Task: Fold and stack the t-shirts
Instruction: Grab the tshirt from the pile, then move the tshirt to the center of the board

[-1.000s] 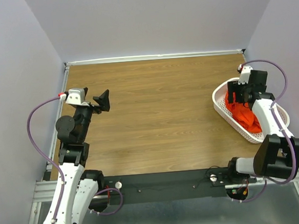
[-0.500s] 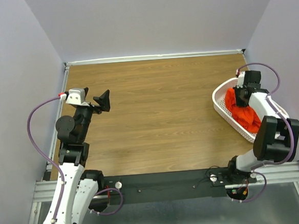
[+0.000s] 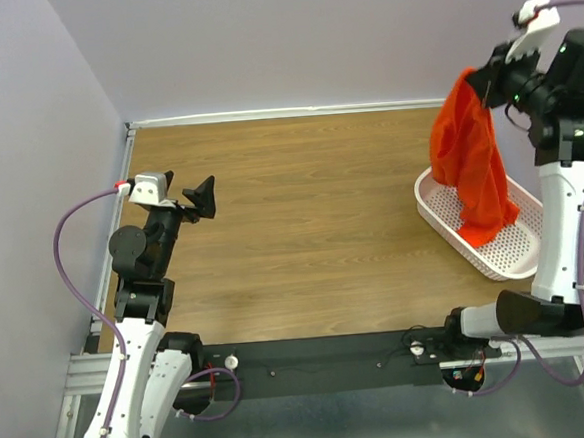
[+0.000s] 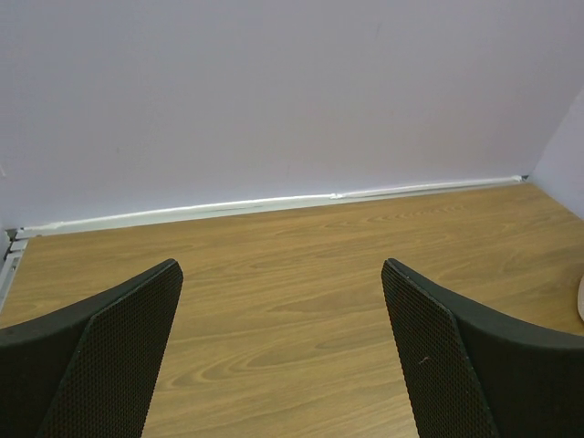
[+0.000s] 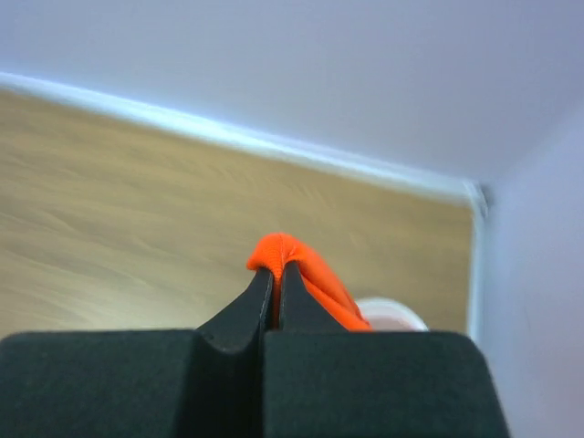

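An orange t-shirt (image 3: 471, 161) hangs bunched from my right gripper (image 3: 479, 79), raised high above the white basket (image 3: 515, 253); its lower end dangles just over the basket's floor. In the right wrist view the right gripper (image 5: 276, 272) is shut on a fold of the orange t-shirt (image 5: 306, 266), which pokes out past the tips. My left gripper (image 3: 192, 194) hovers over the table's left side, open, with nothing between its fingers (image 4: 119, 351).
The wooden table (image 3: 302, 218) is walled at the back and both sides. The white perforated basket stands at the right edge, angled toward the near right corner. A slice of its rim (image 4: 580, 301) shows at the far right of the left wrist view.
My right gripper closed on the orange t-shirt in the basket and lifted it high up and back, pulling the cloth out. The left arm has not moved.
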{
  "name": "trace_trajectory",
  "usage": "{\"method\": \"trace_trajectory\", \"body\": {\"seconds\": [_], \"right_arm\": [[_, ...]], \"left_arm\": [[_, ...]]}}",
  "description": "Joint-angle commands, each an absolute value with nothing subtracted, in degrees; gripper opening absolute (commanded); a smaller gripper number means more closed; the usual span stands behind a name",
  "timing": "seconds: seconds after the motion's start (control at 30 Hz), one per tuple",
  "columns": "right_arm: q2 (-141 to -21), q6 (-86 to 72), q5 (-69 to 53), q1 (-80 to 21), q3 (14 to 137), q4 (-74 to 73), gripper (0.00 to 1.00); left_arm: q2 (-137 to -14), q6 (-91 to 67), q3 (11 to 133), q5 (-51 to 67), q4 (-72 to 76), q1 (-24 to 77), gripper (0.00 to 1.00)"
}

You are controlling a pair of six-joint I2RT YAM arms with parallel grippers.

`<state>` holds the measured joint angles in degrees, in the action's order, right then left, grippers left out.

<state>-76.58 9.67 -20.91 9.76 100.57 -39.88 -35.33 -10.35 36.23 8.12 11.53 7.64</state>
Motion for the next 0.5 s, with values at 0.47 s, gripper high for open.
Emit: {"method": "trace_trajectory", "body": {"seconds": [0.47], "right_arm": [[-89.5, -33.1, -61.4, 5.1, 133.2, -11.0, 0.01]], "left_arm": [[-35.2, -8.7, 37.0, 8.2, 13.4, 7.9, 0.98]]}}
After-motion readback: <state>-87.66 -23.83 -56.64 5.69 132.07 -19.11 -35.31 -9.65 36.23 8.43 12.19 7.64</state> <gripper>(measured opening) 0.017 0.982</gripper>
